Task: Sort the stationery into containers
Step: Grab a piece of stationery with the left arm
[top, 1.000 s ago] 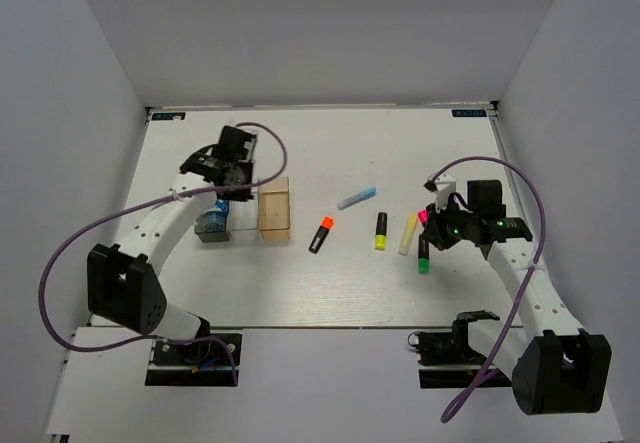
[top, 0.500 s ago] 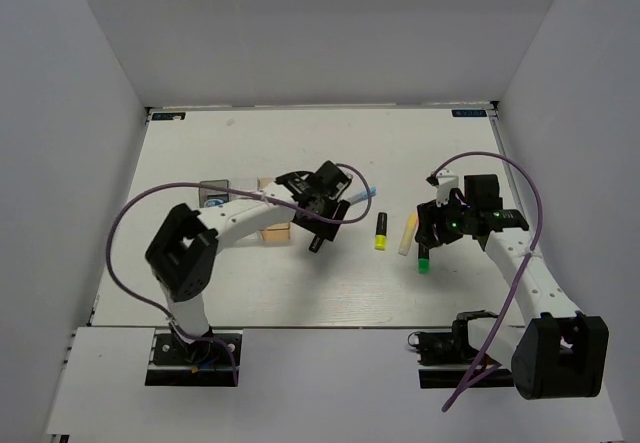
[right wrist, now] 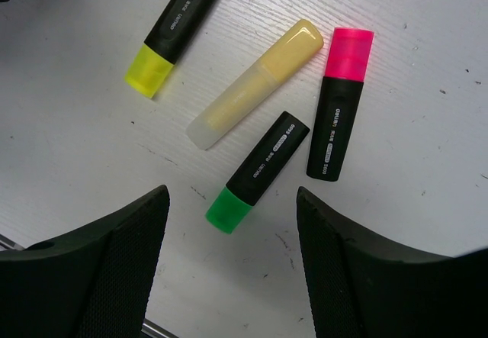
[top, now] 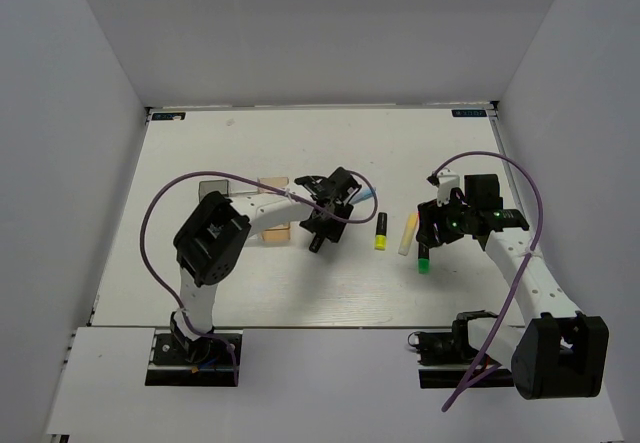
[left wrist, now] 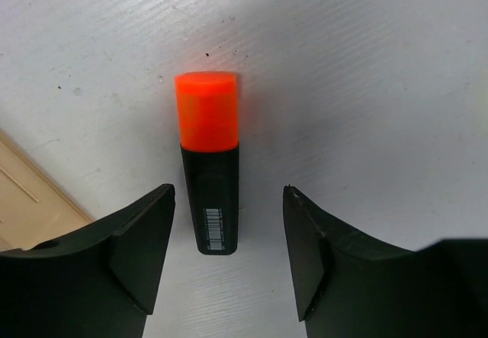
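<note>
An orange-capped black marker (left wrist: 207, 162) lies flat on the white table. My left gripper (left wrist: 227, 220) hangs open over it, and the marker's black end sits between the fingers, nearer the left one, untouched. In the top view this left gripper (top: 322, 221) is just right of the amber bin (top: 274, 229). My right gripper (right wrist: 231, 204) is open above a green-capped marker (right wrist: 259, 172), with a pink-capped marker (right wrist: 339, 117), a cream stick (right wrist: 255, 82) and a yellow-capped marker (right wrist: 177, 29) beyond. The smoky grey bin (top: 213, 192) shows at the left; my left arm hides the clear one.
A pale blue stick (top: 366, 195) pokes out behind the left wrist. The purple cable (top: 180, 185) loops over the bins. The yellow-capped marker (top: 381, 231) and cream stick (top: 408, 235) lie between the two grippers. White walls close in the table's sides.
My left arm swung from over the bins rightward to the orange-capped marker and its jaws opened. The right gripper opened over the green-capped marker and shifted slightly.
</note>
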{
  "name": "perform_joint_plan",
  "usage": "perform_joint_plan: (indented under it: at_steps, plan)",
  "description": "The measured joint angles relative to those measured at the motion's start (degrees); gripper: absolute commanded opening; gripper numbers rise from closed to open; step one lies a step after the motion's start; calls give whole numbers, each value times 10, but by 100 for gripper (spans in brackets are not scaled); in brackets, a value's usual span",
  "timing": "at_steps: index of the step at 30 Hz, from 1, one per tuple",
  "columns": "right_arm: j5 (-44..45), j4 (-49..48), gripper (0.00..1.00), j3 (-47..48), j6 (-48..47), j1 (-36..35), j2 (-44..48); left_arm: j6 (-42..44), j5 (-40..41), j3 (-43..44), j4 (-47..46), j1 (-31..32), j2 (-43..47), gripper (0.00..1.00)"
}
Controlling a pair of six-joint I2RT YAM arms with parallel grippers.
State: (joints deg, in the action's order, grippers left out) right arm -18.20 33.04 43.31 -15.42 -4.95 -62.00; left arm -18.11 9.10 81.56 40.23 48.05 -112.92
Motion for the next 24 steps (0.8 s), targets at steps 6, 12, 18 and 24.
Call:
perform_joint_plan:
  at_steps: [6,12,18,24]
  plan:
    - [1,0,70,0,0,0,0,-9,-6,-33,-19,-13,-2,48]
    - [1,0,70,0,0,0,0,-12,-7,-35,-31,-18,-2,30]
    - [0,0,91,0,1,0,0,-13,-5,-41,-38,-16,2,8]
    - [-3,1,39,0,-13,0,0,-7,-8,-46,-30,-9,43,6]
